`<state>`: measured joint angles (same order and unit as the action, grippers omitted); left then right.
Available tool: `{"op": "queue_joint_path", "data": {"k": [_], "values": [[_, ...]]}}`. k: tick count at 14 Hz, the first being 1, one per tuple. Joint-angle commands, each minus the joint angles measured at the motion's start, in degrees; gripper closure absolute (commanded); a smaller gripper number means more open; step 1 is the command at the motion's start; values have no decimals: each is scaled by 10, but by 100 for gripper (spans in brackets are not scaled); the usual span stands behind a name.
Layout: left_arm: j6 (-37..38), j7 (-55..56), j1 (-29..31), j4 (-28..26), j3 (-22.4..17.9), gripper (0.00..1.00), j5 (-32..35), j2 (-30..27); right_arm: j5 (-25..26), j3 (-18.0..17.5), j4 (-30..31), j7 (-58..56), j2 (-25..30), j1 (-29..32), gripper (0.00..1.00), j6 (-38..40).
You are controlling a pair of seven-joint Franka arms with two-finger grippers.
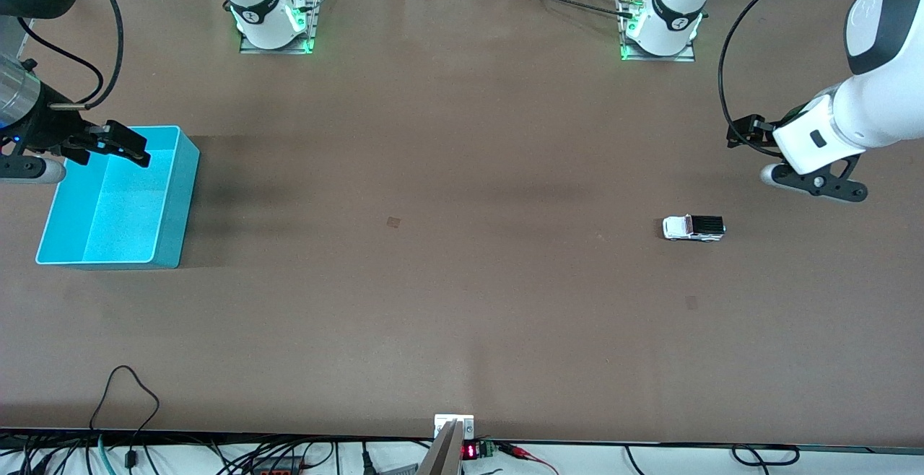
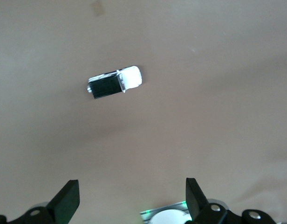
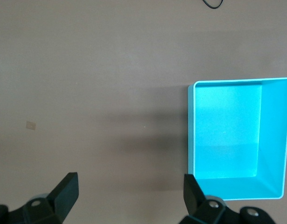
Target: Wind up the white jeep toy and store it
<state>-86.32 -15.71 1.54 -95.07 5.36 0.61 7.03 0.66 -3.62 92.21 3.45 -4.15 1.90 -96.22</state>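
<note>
One white jeep toy (image 1: 694,228) (image 2: 115,83) on bare table (image 1: 462,280) toward left arm's end, nothing around it. Turquoise bin (image 1: 115,201) (image 3: 236,140) at right arm's end, empty. Left gripper (image 2: 132,198) spread wide, over table near toy. Right gripper (image 3: 129,196) spread wide, over bin's edge.

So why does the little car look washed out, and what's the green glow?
Left wrist view: the white jeep toy has a hood overexposed to a plain white patch. Front view: green lights glow at both arm bases, and soft dark shadows lie on the table beside the turquoise bin.
</note>
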Motion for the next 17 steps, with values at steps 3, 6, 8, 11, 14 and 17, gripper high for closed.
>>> {"op": "queue_joint_path", "data": {"k": [3, 6, 8, 11, 14, 17], "values": [[0, -233, 26, 2, -4, 0, -4, 41, -2, -2, 1, 6, 3, 0, 0, 6], [-57, -385, 36, -5, -4, 0, 9, 87, -2, -2, 0, 6, 3, -1, 0, 6], [-118, -464, 36, -29, -4, 0, 22, 111, -2, -2, 1, 6, 3, -1, 0, 6], [-249, -562, 36, -114, -4, 0, 29, 116, -2, -2, 0, 6, 3, 0, 0, 6], [-379, -650, 40, -190, -4, 0, 30, 118, -2, -2, 1, 5, 3, 0, 0, 6], [-504, -691, 41, -264, -4, 0, 31, 119, -2, -2, 1, 6, 3, 0, 0, 6]]}}
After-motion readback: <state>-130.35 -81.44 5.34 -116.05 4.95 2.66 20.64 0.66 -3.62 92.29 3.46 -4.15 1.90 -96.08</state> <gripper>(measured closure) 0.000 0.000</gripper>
